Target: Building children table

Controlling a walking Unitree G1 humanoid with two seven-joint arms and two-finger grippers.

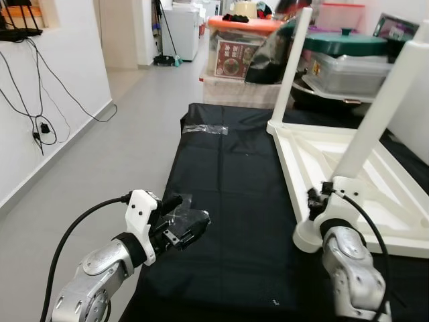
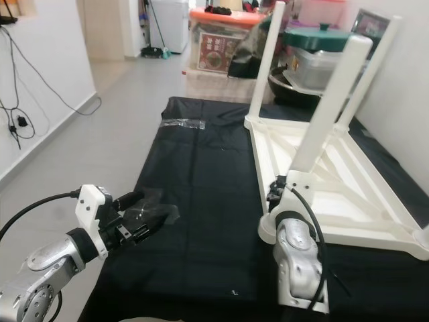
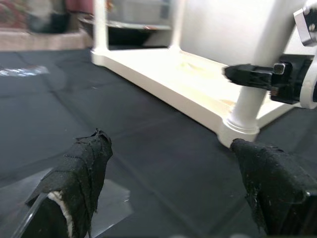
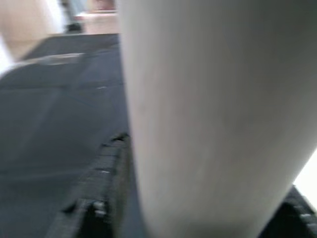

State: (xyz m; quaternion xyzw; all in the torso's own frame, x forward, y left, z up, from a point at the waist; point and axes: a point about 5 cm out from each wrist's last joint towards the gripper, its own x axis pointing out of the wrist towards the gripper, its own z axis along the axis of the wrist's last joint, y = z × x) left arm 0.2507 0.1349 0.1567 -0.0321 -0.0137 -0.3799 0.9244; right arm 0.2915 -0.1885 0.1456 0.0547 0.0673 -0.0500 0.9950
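Note:
A white children's table lies upside down on a black cloth. Its near leg and far leg stand up from the corners. My right gripper is shut on the near leg just above its base; in the right wrist view the leg sits between the black fingers. My left gripper is open down at the cloth's left part, right by a small clear plastic bag. Its two padded fingers are spread wide.
A second clear plastic strip lies at the far end of the cloth. Storage boxes with an orange lid and a green-lidded pot are stacked behind. Grey floor runs along the left, by a white wall with hanging cables.

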